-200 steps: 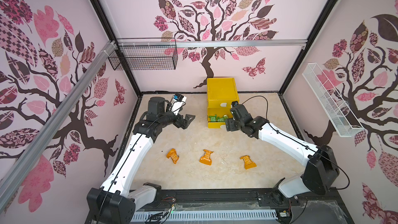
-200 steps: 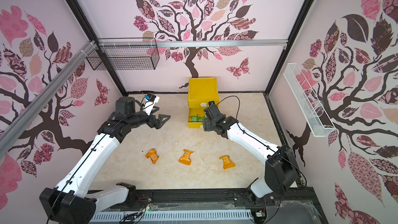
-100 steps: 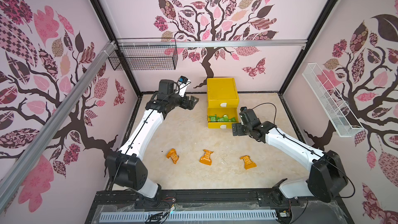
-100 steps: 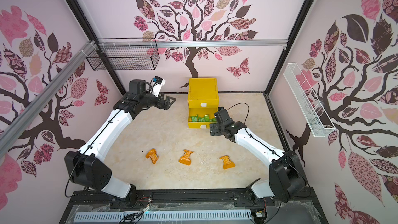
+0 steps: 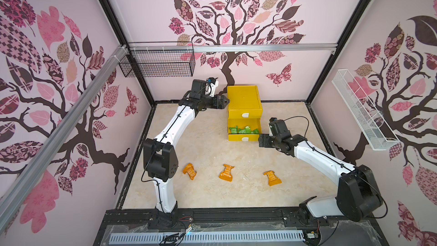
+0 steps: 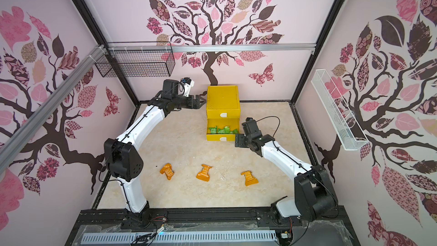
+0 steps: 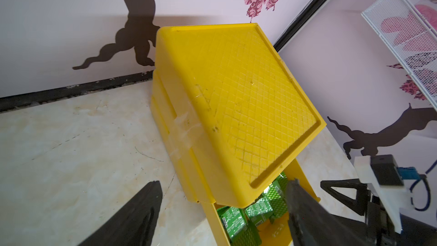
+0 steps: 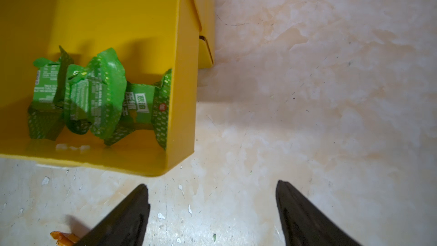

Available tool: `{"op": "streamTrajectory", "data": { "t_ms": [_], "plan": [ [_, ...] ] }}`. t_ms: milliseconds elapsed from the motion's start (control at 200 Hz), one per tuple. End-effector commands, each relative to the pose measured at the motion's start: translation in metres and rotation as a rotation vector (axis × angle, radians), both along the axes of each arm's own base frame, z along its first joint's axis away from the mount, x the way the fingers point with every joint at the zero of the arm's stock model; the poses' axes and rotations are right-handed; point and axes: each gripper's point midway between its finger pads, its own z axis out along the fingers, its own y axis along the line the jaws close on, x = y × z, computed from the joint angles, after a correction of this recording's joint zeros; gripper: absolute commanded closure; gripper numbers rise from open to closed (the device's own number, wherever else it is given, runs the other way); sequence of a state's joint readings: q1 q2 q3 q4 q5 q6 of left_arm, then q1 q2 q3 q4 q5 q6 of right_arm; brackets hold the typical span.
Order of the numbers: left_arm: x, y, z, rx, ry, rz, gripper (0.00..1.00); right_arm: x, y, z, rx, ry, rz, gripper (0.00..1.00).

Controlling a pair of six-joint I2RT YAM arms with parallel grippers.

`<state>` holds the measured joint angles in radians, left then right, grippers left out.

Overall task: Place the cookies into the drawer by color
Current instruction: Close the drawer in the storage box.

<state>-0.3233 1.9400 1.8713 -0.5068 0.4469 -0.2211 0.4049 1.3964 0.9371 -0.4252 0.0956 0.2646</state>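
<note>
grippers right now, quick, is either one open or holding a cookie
Left gripper: open, holding nothing, beside the yellow cabinet.
Right gripper: open, holding nothing, by the pulled-out drawer.

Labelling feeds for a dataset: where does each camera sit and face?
Top view: high in front, looking down; left arm, right arm, drawer, orange cookies.
Top view: beside it, same aim, same drawer.
Left wrist: on left arm, facing drawer's top; left fingers.
Right wrist: on right arm, facing tabletop; right fingers.
Shared: both wrist views show green cookies.
</note>
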Motion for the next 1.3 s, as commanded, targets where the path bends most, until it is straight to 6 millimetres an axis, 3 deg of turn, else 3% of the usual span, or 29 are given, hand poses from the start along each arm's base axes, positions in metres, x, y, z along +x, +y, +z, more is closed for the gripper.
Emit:
{"op": "streamTrajectory", "data": {
  "t_ms": [0,65,90,480,850,965,1200,1225,1290],
  "plan": [
    [0.004,-0.019,-0.002,-0.034,0.029,-0.003,0.14,0.008,0.006,0.004,0.062,-0.027,-0.013,0.15],
    [0.007,-0.024,-0.017,-0.023,0.061,0.006,0.15,0.010,0.008,0.001,0.073,-0.027,-0.012,0.15],
    [0.011,-0.025,-0.007,-0.033,0.043,0.013,0.15,0.011,0.009,0.000,0.074,-0.026,-0.008,0.15],
    [0.031,-0.027,-0.049,-0.008,0.124,0.066,0.20,0.034,0.018,-0.009,0.099,-0.018,-0.026,0.18],
    [0.025,-0.027,-0.088,0.018,0.206,0.061,0.31,0.068,0.018,-0.010,0.185,-0.067,-0.084,0.24],
    [0.022,-0.028,-0.092,0.017,0.218,0.044,0.37,0.080,0.021,-0.010,0.197,-0.074,-0.084,0.25],
    [0.021,-0.029,-0.092,0.014,0.219,0.043,0.37,0.106,0.027,-0.009,0.247,-0.118,-0.114,0.26],
    [0.017,-0.027,-0.105,0.027,0.246,0.044,0.38,0.109,0.027,-0.009,0.253,-0.123,-0.119,0.26],
    [0.016,-0.026,-0.106,0.031,0.248,0.044,0.38,0.115,0.027,-0.008,0.266,-0.135,-0.130,0.27]
  ]
}}
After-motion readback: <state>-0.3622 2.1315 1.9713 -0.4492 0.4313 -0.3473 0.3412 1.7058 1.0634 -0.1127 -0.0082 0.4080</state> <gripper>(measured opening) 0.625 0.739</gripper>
